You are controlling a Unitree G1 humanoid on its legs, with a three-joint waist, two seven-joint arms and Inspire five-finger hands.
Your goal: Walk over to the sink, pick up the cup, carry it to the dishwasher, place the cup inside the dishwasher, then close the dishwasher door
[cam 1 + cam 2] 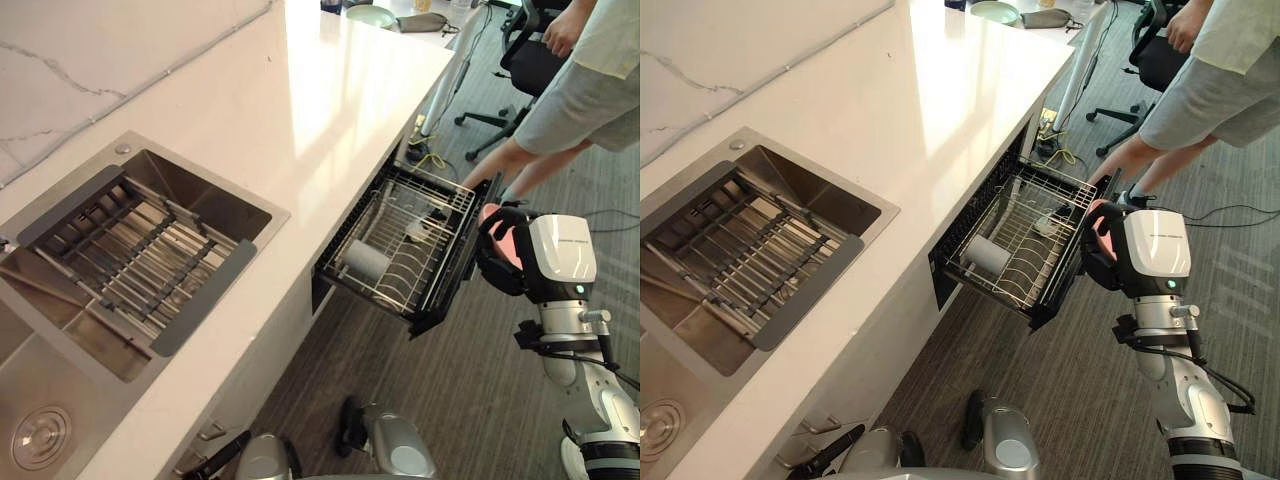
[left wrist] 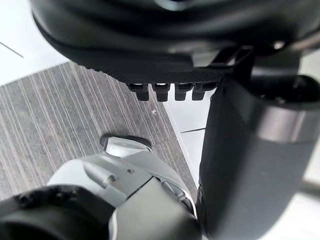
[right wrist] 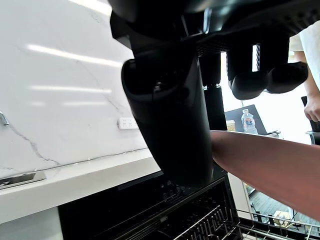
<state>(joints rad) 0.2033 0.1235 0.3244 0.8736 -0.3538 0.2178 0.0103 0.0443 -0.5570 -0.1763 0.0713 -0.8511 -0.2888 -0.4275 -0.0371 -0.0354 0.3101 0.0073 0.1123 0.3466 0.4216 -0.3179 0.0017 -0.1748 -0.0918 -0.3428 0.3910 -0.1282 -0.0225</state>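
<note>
The dishwasher drawer [image 1: 452,292] stands pulled out from under the counter, its wire rack [image 1: 440,192] showing. A white cylindrical thing [image 1: 365,262] lies on its side in the rack's near left corner. My right hand [image 1: 492,272] hangs at the drawer's outer front edge, fingers curled round a pink plate [image 1: 503,240]. The right wrist view shows that plate [image 3: 265,167] between the thumb [image 3: 170,130] and the fingers [image 3: 280,77], above the rack. My left hand [image 2: 165,60] hangs low by my side over the floor, relaxed and holding nothing.
The steel sink [image 1: 205,190] with a drain rack is set in the white counter [image 1: 330,110] to my left. A person [image 1: 575,95] stands just beyond the drawer, beside an office chair [image 1: 520,65]. A plate [image 1: 370,14] sits at the counter's far end. Grey carpet lies to the right.
</note>
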